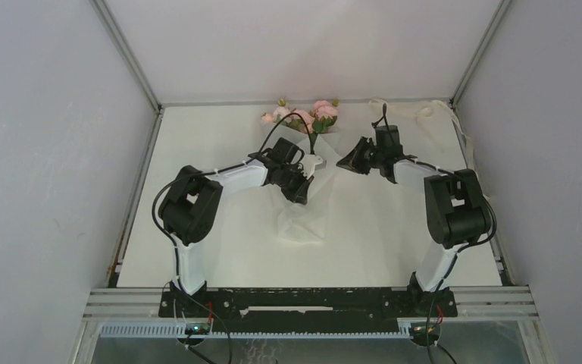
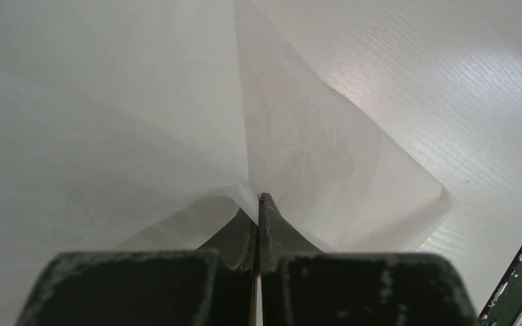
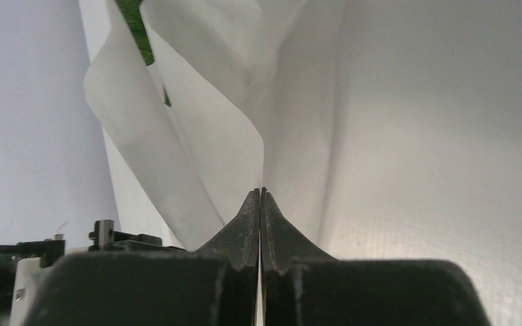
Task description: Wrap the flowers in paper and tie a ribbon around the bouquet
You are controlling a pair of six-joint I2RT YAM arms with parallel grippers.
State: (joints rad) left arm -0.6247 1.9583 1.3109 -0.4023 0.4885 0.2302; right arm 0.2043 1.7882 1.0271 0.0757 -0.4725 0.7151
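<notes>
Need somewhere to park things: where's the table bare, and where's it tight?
Bare: far-left corner between the flowers and left wall; near strip between the paper and arm bases; patch between paper and right arm. Crowded: centre, where the left end effector and right end effector pinch the paper; the ribbon lies far right.

We find no text, label, brand, number or sign that can be read in any of the three views.

Left hand [image 2: 259, 198] clamped shut, right hand [image 3: 259, 191] clamped shut, near each other.
</notes>
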